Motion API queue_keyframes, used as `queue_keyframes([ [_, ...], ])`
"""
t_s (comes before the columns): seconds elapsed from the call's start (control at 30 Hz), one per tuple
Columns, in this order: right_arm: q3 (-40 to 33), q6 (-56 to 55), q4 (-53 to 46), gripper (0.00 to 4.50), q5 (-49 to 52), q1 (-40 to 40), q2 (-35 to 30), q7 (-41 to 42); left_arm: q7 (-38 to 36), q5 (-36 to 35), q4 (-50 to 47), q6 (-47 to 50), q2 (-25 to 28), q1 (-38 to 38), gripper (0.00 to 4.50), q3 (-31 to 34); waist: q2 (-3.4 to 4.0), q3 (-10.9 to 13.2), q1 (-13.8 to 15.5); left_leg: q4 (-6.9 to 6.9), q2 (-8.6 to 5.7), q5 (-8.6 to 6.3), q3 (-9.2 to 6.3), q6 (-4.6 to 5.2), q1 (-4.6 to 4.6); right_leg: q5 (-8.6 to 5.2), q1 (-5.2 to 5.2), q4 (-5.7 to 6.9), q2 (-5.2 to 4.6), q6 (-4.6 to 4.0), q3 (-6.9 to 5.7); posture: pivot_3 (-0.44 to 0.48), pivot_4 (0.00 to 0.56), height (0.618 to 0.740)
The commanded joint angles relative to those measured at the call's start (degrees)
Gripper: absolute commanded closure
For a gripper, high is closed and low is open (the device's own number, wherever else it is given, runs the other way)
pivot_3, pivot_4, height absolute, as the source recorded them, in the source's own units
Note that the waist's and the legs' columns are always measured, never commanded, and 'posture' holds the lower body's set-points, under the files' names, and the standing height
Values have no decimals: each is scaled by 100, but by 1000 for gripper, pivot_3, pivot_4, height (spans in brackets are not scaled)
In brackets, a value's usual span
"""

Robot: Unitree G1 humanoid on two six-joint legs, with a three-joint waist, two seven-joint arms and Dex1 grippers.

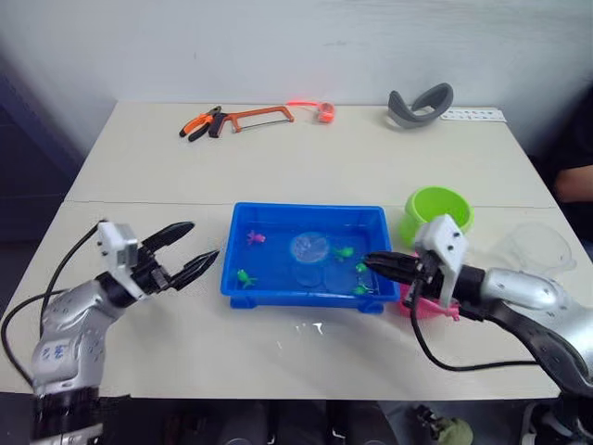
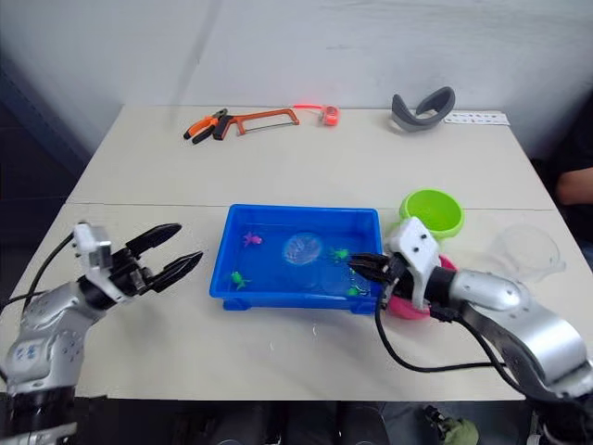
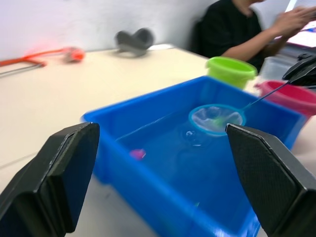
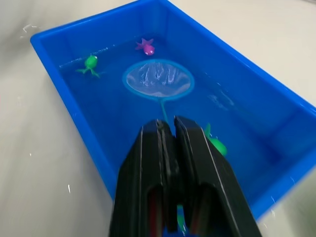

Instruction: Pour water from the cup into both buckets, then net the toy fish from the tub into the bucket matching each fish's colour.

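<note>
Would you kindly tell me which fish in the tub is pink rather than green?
The small pink fish near the tub's far left corner, just beyond the net hoop; the others visible are green.

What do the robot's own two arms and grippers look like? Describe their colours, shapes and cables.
Both arms have rounded silver-grey shells with a white block at the wrist. The left gripper and right gripper each have two black, tapering fingers. Black cables loop from each wrist. Blue markings show on the left arm's lower shell.
</note>
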Motion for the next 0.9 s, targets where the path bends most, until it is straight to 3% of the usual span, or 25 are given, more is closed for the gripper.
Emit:
queue_keyframes([
  [0.03, 580, 81, 243, 4500, -526, -479, 157, 269, 243, -193, -558, 37, -8, 286, 52, 165, 0, 0, 2, 0, 0, 0, 3, 0, 0, 1, 0, -1, 0, 1, 0, 0, 150, 740],
  [0.33, 1437, 132, 959, 4500, -1566, -1320, 1084, 217, 382, -413, -1012, 401, 234, 547, 52, 148, 0, 0, -34, -1, 0, 1, 6, -3, -1, 1, -5, 10, 3, 2, -2, 0, 150, 740],
  [0.73, 1656, -475, 1643, 4500, -2348, -1734, 2302, 276, -639, -464, -709, 1243, 2081, 203, 52, 135, 3, 2, -98, -8, -4, 3, 9, -8, -6, 1, -17, 37, 6, 2, -4, 0, 150, 740],
  [0.9, 1583, -947, 1667, 4500, -2395, -1575, 2563, 438, -1022, -365, -207, 1168, 2496, -161, 52, 94, 4, 2, -113, -18, -3, 5, 13, -14, -9, 0, -33, 43, 10, 2, -2, 0, 150, 740],
])
